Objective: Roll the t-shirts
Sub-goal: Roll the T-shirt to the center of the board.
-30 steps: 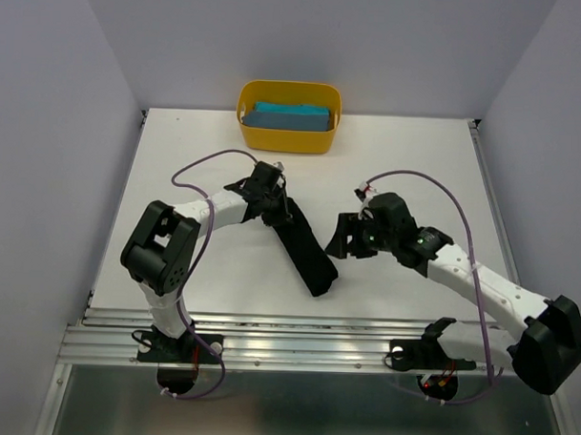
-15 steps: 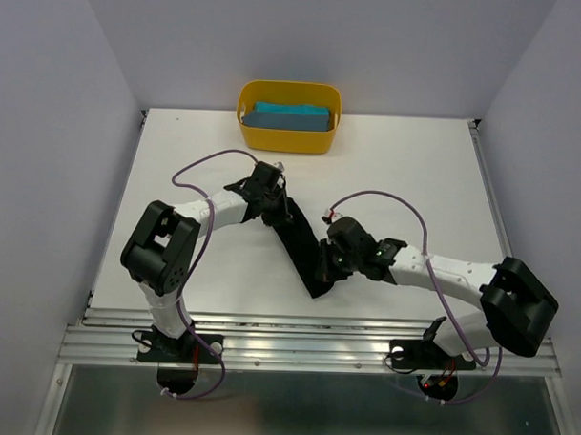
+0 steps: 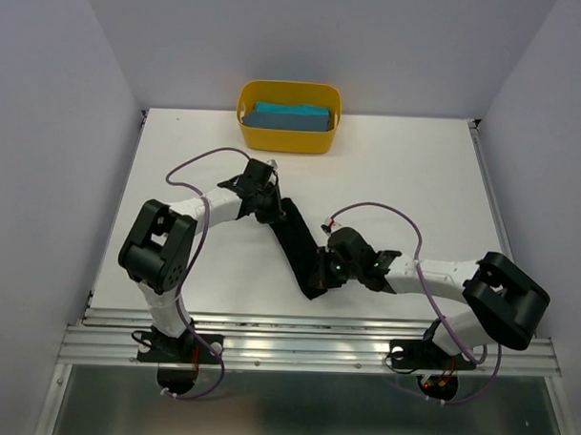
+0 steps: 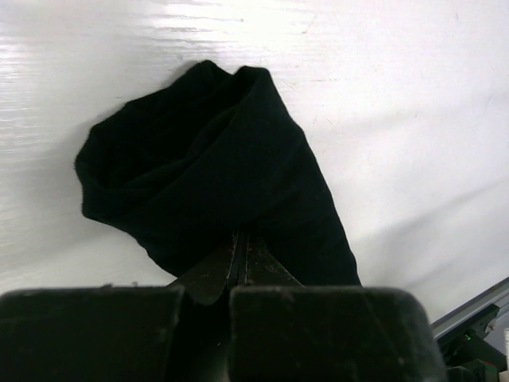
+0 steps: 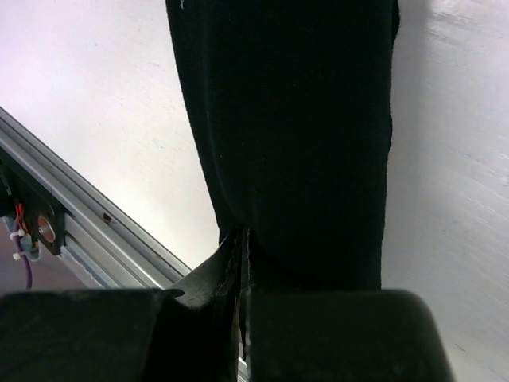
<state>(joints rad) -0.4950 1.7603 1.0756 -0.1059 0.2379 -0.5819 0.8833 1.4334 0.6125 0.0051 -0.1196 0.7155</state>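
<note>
A black t-shirt [image 3: 299,239], folded into a long narrow strip, lies slantwise across the middle of the white table [image 3: 416,174]. My left gripper [image 3: 272,206] is shut on its far end, where the cloth bunches into a loose fold [image 4: 215,175] just past the closed fingertips [image 4: 241,248]. At the near end my right gripper [image 3: 323,272] is shut on the strip's edge [image 5: 294,119], fingertips [image 5: 242,243] pressed together against the cloth. The teal-blue t-shirt [image 3: 292,116] lies folded inside the yellow tub [image 3: 285,142] at the back.
A metal rail [image 3: 315,338] runs along the table's near edge, close to the right gripper [image 5: 79,215]. Purple cables loop above both arms. Grey walls close in the left, right and back sides.
My right arm swung left from open table to the strip's near end and its jaws shut there. The left gripper shifted slightly left with the far end.
</note>
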